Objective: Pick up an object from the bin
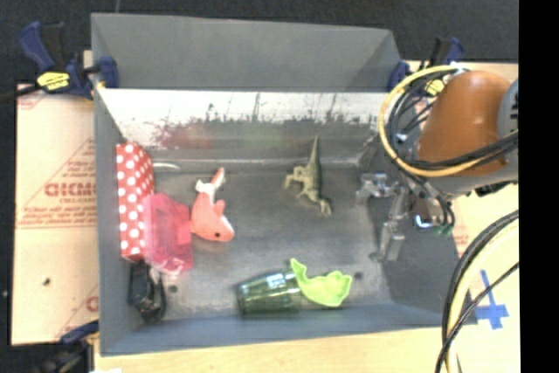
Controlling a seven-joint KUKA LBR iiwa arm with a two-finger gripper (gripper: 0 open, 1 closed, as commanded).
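My gripper (pixel 384 227) hangs at the frame's right, close to the grey metal bin's (pixel 244 57) right wall, over bare floor. I cannot tell whether it is open or closed. Nearest are a slim olive dinosaur figure (pixel 310 179) to its left, and lower left a crumpled lime-green scrap (pixel 327 286) touching a dark green bottle (pixel 266 293).

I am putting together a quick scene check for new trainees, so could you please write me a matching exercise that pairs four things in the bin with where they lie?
Things:
1. dotted box
2. toy fish
3. toy dinosaur
4. bottle

Places in the bin:
A. on its side by the near wall
B. against the left wall
C. in the middle, toward the back wall
D. left of centre

Pairs: 1-B, 2-D, 3-C, 4-A
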